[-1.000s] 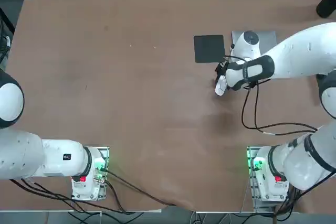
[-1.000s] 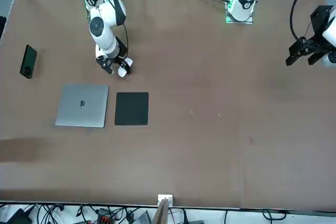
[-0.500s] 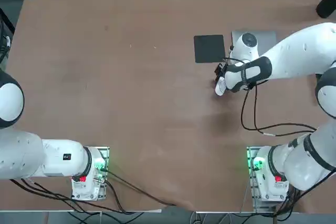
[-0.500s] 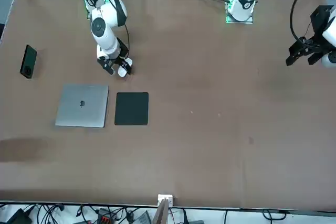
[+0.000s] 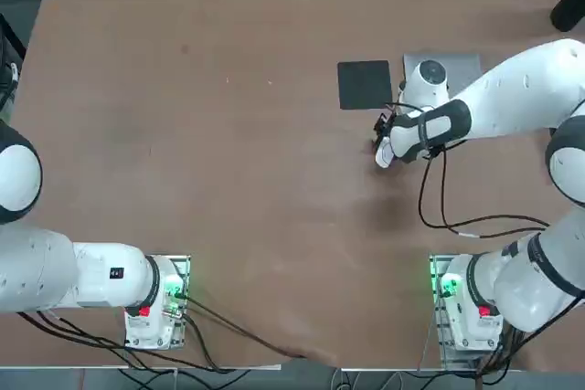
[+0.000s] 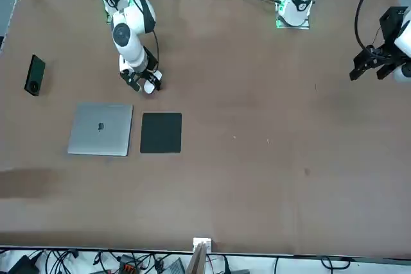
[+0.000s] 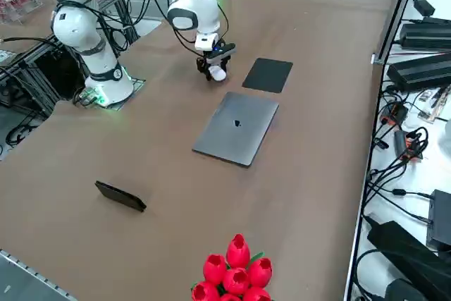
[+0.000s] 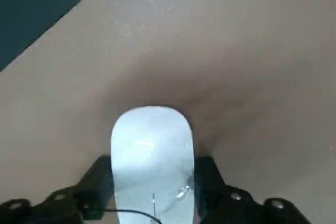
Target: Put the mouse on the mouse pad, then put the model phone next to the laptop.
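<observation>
From the top, the right gripper (image 5: 383,142) has the mouse (image 5: 385,152) pinched between its fingers just short of the pad (image 5: 364,84), which lies farther from the bases. From the front, mouse (image 6: 149,85) and pad (image 6: 160,133) sit apart, laptop (image 6: 101,129) beside the pad, phone (image 6: 34,74) well off. At the wrist, fingers (image 8: 97,174) press both long sides of the mouse (image 8: 151,161), pad corner (image 8: 37,3) ahead

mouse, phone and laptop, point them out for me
mouse (image 8: 152,156): right wrist view, middle of its white top
phone (image 6: 34,75): front view, middle of its dark back
laptop (image 7: 237,127): right side view, lid by the logo
</observation>
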Robot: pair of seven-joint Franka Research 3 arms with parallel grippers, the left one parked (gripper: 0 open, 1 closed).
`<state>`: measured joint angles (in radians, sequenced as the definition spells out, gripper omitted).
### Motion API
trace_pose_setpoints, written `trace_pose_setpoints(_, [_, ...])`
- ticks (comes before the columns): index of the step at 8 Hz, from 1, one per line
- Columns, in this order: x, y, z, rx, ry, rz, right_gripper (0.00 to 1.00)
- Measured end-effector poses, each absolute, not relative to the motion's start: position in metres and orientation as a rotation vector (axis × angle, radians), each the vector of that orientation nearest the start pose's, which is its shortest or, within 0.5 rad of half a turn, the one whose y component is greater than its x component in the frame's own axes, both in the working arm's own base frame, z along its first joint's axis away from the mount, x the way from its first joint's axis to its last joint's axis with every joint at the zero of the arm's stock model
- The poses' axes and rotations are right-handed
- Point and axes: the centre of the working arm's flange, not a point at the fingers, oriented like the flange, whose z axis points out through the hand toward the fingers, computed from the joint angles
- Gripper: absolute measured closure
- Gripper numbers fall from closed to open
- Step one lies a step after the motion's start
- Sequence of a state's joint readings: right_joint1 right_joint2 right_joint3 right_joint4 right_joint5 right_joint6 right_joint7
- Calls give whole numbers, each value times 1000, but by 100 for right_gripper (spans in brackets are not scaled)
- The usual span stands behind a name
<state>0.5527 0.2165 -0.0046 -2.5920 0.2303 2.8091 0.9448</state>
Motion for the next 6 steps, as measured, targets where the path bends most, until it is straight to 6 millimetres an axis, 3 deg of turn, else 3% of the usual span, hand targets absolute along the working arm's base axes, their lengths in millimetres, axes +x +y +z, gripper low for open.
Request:
trace_pose_setpoints(3, [382,225,184,-2935,920,61,21])
trace_pose_setpoints(6, [413,242,213,-2908,852,15,21])
